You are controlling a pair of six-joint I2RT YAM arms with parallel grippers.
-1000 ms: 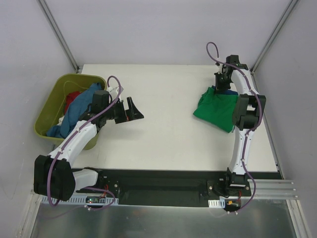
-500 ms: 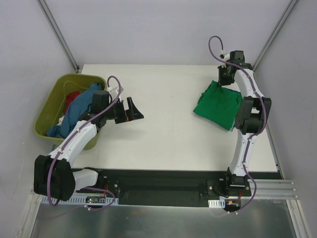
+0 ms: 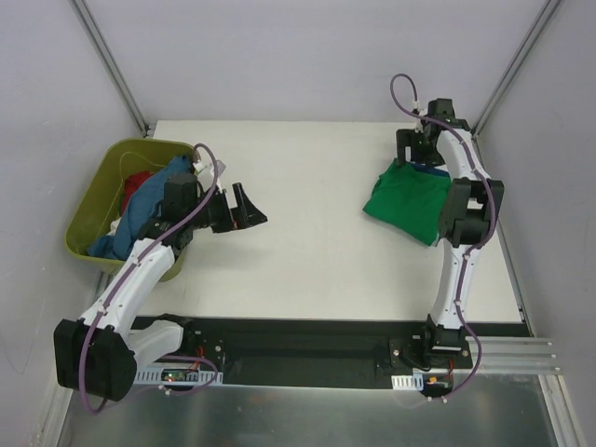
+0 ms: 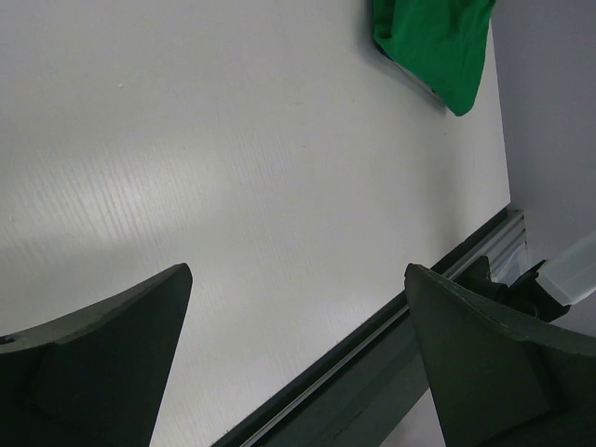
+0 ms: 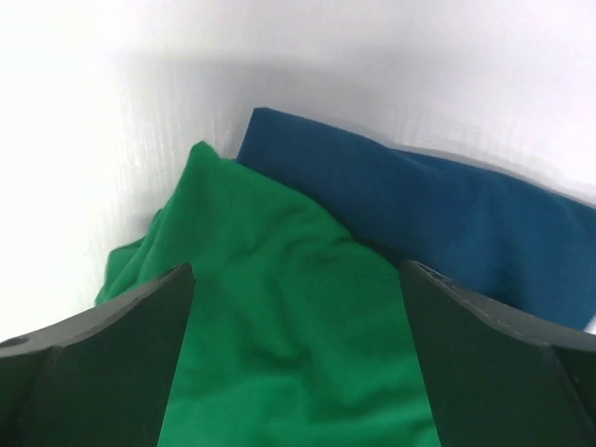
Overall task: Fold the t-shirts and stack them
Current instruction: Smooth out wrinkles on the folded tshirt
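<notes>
Right end effector (image 3: 419, 154): fingers spread wide, gripping nothing, poised over the green t-shirt (image 3: 408, 203). That shirt partly overlies a folded blue t-shirt (image 5: 438, 209) at the desk's (image 3: 317, 261) far right. Left end effector (image 3: 250, 207): spread wide, empty, beside the olive tub (image 3: 88, 223) containing heaped t-shirts (image 3: 140, 200).

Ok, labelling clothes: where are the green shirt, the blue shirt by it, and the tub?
green shirt (image 3: 407, 203), top view, cloth centre.
blue shirt (image 5: 438, 209), right wrist view, exposed fold.
tub (image 3: 91, 196), top view, left wall.
</notes>
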